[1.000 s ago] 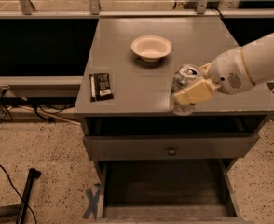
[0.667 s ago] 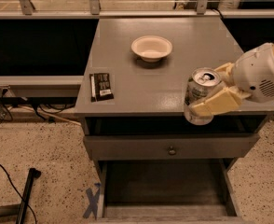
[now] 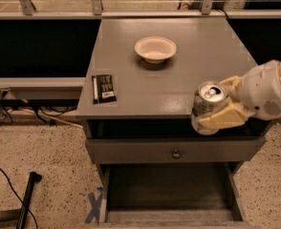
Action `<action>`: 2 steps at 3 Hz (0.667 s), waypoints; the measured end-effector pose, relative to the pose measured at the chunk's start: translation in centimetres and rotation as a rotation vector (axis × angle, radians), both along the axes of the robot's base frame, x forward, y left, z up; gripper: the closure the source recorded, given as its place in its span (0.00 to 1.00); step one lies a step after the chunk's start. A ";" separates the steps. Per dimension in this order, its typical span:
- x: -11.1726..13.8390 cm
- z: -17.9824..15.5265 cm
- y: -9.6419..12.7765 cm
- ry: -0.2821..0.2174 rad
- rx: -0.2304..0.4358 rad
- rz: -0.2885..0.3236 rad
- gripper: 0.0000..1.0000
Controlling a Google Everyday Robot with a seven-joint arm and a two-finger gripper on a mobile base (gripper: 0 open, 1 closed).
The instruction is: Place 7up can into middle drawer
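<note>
Tool (image 3: 211, 102) at the bench's front right edge, on a white arm (image 3: 269, 92) coming in from the bench's right side. Cream fingers (image 3: 225, 117) clamped on the 7up can (image 3: 206, 101), one on each side of its body. Can upright, slightly tilted, silver pull-tab top facing up. It sits across the line of the bench's front edge, partly over the top surface and partly over the dark gap under it; cannot tell whether its base touches the bench (image 3: 202, 46).

Middle drawer (image 3: 169, 190) pulled out below the bench front, dark floor and paler side walls in view, well below the can. Above it a shut grey drawer front (image 3: 131, 151) with a small round knob (image 3: 176, 153).

Cream bowl (image 3: 155, 49) upright on the bench towards the back centre, pale inside showing, well apart from the can. Dark packet (image 3: 103, 88) flat near the bench's front left edge. Blue tape cross (image 3: 93, 206) on the floor by the bench's lower left.
</note>
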State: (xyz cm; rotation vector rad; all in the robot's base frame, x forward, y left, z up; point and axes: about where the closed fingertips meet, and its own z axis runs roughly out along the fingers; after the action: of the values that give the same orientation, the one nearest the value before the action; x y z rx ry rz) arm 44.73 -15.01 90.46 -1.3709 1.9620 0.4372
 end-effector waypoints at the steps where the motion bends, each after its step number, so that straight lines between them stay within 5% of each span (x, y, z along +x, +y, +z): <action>1: -1.8 -6.6 -0.7 -0.050 0.045 -0.030 1.00; 2: -3.3 -12.7 -3.8 -0.117 0.069 -0.119 1.00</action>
State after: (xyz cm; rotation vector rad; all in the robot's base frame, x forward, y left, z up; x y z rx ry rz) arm 41.39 -18.82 77.81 -1.2022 1.9032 0.3578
